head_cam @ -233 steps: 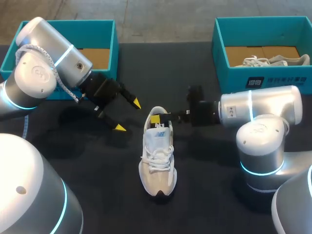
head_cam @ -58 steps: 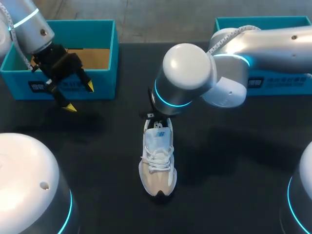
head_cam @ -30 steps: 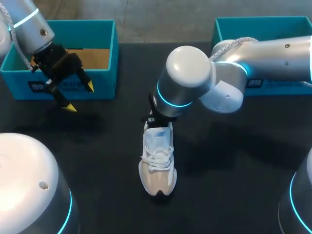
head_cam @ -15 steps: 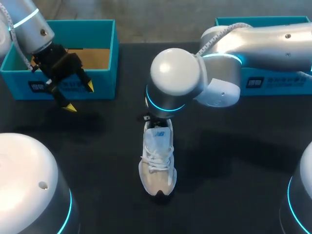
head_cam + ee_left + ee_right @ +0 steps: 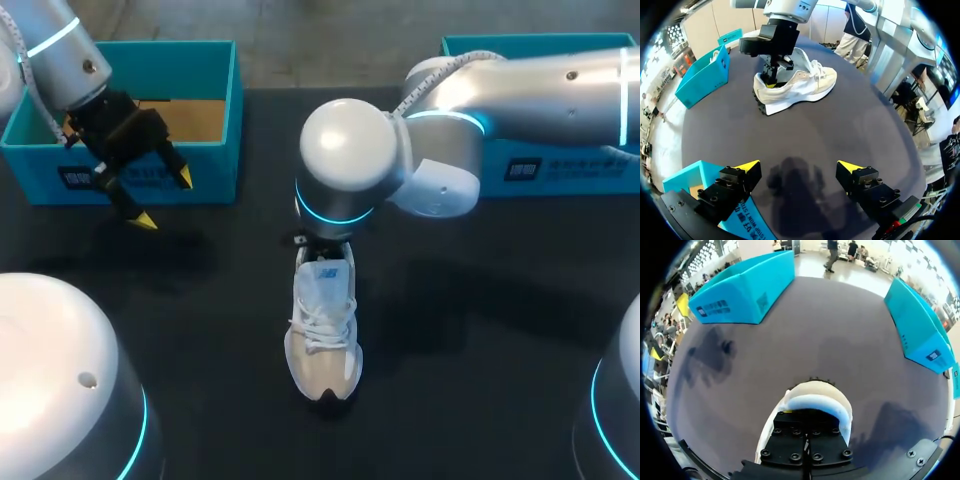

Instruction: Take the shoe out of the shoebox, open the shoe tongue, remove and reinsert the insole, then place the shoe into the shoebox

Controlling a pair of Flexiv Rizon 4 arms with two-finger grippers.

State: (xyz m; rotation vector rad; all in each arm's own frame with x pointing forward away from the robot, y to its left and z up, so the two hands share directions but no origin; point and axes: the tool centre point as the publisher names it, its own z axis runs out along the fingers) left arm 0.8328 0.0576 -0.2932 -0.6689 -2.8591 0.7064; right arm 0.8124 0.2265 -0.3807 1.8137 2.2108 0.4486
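Left jaws apart beside the shoebox (image 5: 205, 182); right jaws together inside the shoe (image 5: 322, 330).

Light: bright, even, from overhead. The dark table (image 5: 470, 330) takes soft-edged shadows under the left gripper (image 5: 165, 199) and beside the shoe (image 5: 322, 330). Another lies between the fingers in the left wrist view. Glare spots on the right arm (image 5: 345, 150), on its white shell. In the right wrist view the shoe's heel opening is brightly lit, plainly readable.
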